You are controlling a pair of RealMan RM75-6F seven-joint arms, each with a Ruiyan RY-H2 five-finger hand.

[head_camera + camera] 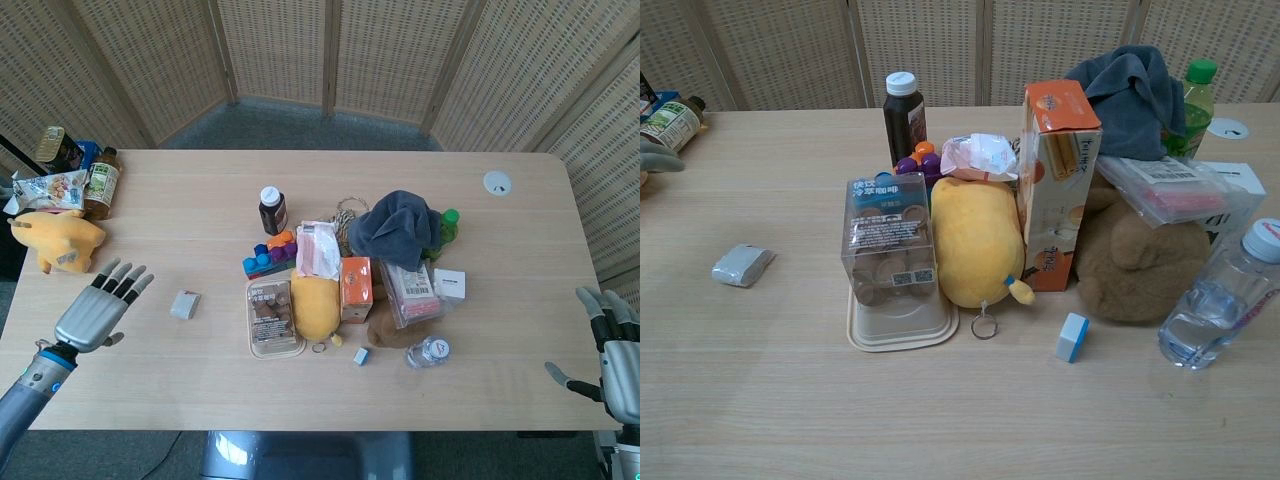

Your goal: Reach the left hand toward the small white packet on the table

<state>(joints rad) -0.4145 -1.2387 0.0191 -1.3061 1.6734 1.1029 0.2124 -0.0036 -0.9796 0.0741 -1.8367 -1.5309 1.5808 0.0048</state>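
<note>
The small white packet (185, 305) lies flat on the table, left of the central pile; the chest view shows the packet (742, 265) at its left side. My left hand (100, 309) hovers over the table to the packet's left, fingers spread and pointing toward it, a short gap between them. Only a fingertip (662, 159) of that hand shows at the chest view's left edge. My right hand (610, 357) stays at the table's right edge, open, holding nothing.
A central pile holds a clear food box (273, 314), yellow plush (316, 305), orange carton (356, 286), grey cloth (398, 226), dark bottle (272, 210) and water bottle (428, 351). A yellow toy (55, 240), tea bottle (101, 183) and snack bags sit at the far left.
</note>
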